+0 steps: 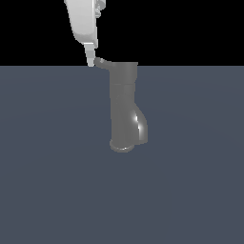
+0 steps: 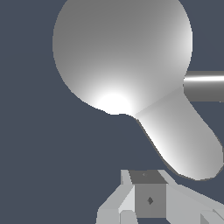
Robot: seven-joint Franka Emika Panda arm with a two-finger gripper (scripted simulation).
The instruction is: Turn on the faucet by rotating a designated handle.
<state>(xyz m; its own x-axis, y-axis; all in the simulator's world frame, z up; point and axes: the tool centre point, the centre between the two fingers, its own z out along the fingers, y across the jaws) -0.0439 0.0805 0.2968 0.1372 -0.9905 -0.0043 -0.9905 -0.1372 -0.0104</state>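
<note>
The grey glossy faucet (image 1: pixel 124 105) stands upright on the floor, its bulging spout (image 1: pixel 139 127) low on the exterior view's right. From its cap, the short thin handle (image 1: pixel 101 62) sticks out toward the exterior view's left. My white gripper (image 1: pixel 90 60) comes down from above with its fingers together, the tips right beside the handle's outer end, touching it or nearly so. In the wrist view I look down on the round cap (image 2: pixel 122 52), with the handle (image 2: pixel 183 140) as a rounded lobe close to my gripper (image 2: pixel 148 194). Nothing is held.
The faucet rests by its round base rim (image 1: pixel 122 146) on a flat blue-grey floor (image 1: pixel 52 181). A bright cylindrical part of the faucet (image 2: pixel 204 86) juts out past the cap in the wrist view. No other objects show.
</note>
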